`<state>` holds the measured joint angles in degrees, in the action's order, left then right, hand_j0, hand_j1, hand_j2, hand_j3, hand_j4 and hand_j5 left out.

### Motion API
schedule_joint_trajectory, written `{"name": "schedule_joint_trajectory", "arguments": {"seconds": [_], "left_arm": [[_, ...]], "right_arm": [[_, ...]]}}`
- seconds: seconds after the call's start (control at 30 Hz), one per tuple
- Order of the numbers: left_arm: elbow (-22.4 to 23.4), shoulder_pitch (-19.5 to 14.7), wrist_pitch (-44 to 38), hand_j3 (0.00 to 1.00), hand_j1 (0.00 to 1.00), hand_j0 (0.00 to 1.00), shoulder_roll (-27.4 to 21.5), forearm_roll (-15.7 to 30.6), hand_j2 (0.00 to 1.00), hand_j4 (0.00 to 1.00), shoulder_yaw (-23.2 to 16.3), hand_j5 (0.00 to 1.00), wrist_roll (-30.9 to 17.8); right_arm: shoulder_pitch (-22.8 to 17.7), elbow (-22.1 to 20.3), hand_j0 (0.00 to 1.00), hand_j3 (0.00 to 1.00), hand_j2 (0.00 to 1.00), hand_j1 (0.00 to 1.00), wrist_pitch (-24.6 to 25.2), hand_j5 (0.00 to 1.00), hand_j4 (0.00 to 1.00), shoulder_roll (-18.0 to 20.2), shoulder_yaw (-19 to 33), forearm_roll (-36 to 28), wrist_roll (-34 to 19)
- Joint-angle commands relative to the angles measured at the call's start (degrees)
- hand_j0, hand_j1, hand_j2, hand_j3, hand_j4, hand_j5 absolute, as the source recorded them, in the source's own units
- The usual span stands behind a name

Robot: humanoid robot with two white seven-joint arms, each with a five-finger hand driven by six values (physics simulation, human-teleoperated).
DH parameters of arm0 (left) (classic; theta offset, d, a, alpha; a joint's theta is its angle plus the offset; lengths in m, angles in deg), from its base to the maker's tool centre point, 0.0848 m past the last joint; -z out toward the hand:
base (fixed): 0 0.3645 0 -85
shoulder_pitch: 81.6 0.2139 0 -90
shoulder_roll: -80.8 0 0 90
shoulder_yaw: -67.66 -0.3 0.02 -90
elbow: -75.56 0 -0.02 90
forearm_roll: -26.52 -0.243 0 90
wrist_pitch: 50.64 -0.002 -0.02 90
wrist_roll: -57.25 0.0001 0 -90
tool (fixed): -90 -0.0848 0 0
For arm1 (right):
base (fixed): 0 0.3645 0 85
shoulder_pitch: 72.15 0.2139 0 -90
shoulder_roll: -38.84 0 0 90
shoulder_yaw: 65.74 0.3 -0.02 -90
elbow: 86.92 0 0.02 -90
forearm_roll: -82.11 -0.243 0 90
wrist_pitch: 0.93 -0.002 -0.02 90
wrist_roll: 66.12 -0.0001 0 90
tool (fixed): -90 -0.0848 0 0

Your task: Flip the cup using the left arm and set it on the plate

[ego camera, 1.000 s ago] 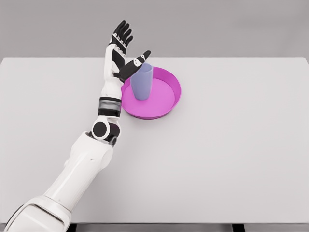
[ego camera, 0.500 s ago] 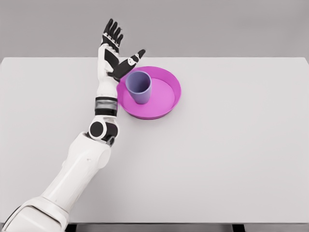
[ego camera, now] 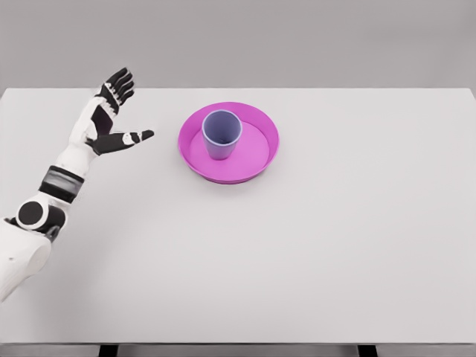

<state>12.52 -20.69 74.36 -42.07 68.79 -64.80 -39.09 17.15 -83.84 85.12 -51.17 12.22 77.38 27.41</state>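
A bare simulated test bench, not a lived-in room.

The setting was a rendered robot workspace: a wide, flat, pale grey table (ego camera: 312, 253) filled nearly the whole view, its surface uniform and without grain, stains or clutter, and behind it stood a plain grey backdrop (ego camera: 297, 37) with no windows, shelves or fittings. Light fell evenly, with only soft shadows. The few things present looked like props in smooth, flat colours: a magenta plate (ego camera: 260, 160) with a lavender cup (ego camera: 221, 134) standing upright on it. A white and black robot arm ending in a five-finger left hand (ego camera: 104, 119) reached in from the left edge, marking this as a robotics trial scene.
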Motion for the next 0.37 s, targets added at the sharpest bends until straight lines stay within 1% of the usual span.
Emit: {"name": "schedule_joint_trajectory", "arguments": {"seconds": [0.0, 0.03, 0.1, 0.17, 0.2, 0.23, 0.33], "left_arm": [[-0.16, -0.09, 0.00, 1.00, 1.00, 1.00, -8.08, -0.26, 1.00, 1.00, -1.40, 1.00, -22.48], [-0.33, -0.18, 0.00, 1.00, 1.00, 1.00, -10.36, -0.17, 1.00, 1.00, -0.95, 1.00, -25.65], [-0.60, -0.26, 0.00, 1.00, 1.00, 1.00, -11.77, -0.17, 1.00, 1.00, -0.87, 1.00, -28.38], [-0.60, -0.18, 0.00, 1.00, 1.00, 1.00, -12.82, 0.00, 1.00, 1.00, -1.57, 1.00, -28.67], [-0.60, -0.26, 0.00, 1.00, 1.00, 1.00, -15.20, 0.00, 1.00, 1.00, -1.66, 1.00, -28.67], [-0.68, -0.26, 0.00, 1.00, 1.00, 1.00, -16.43, 0.00, 1.00, 1.00, -1.66, 1.00, -28.67], [-0.68, -0.18, 0.00, 1.00, 1.00, 1.00, -17.49, 0.00, 1.00, 1.00, -1.48, 1.00, -28.67]], "right_arm": [[0.00, 0.00, 1.00, 1.00, 1.00, 1.00, 0.00, 1.00, 1.00, 0.01, 0.00, -0.01, -0.01], [0.00, 0.00, 1.00, 1.00, 1.00, 1.00, 0.00, 1.00, 1.00, 0.01, 0.00, -0.01, -0.01], [0.00, 0.00, 1.00, 1.00, 1.00, 1.00, 0.00, 1.00, 1.00, 0.01, 0.00, -0.01, -0.01], [0.00, 0.00, 1.00, 1.00, 1.00, 1.00, 0.00, 1.00, 1.00, 0.01, 0.00, -0.01, -0.01], [0.00, 0.00, 1.00, 1.00, 1.00, 1.00, 0.00, 1.00, 1.00, 0.01, 0.00, -0.01, -0.01], [0.00, 0.00, 1.00, 1.00, 1.00, 1.00, 0.00, 1.00, 1.00, 0.01, 0.00, -0.01, -0.01], [0.00, 0.00, 1.00, 1.00, 1.00, 1.00, 0.00, 1.00, 1.00, 0.01, 0.00, -0.01, -0.01]]}}
